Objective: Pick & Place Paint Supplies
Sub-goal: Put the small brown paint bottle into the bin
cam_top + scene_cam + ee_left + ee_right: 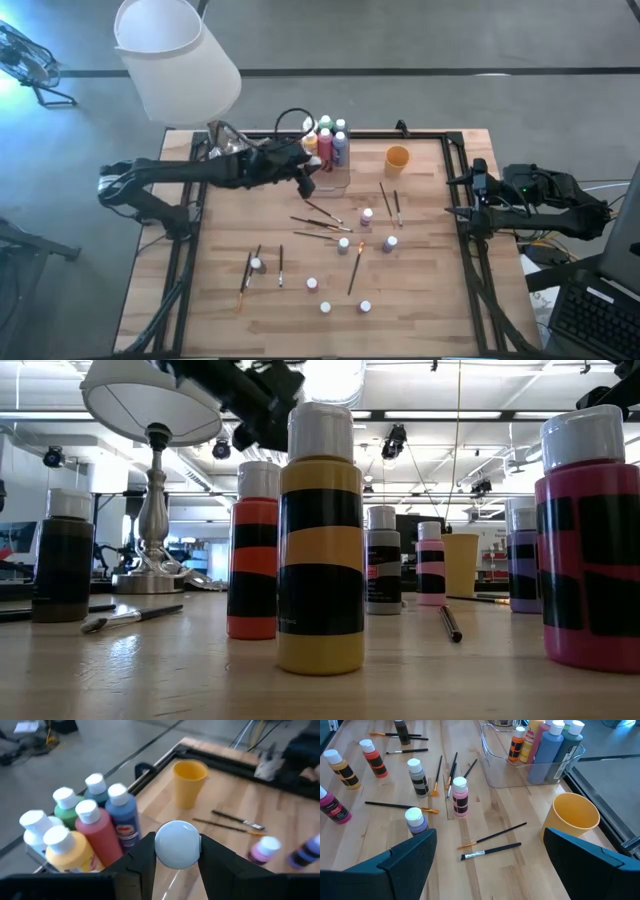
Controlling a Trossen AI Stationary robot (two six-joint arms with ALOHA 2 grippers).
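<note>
Now | step: left gripper (177, 851) clamped on a white-capped bottle (177, 844), upper centre beside the clear box (520, 772) | next, likely: lower, release inside | right gripper (487, 855) parted, idle at right edge

— What's on the wooden worktop (420, 300)?
— Paintbrushes (353, 272) and small white-capped paint bottles (366, 215) scattered through centre frame, a clear plastic box (335, 178) of bottles top centre, an orange cup (397, 158) right of it.
— And top left?
— A lamp (175, 55).
</note>
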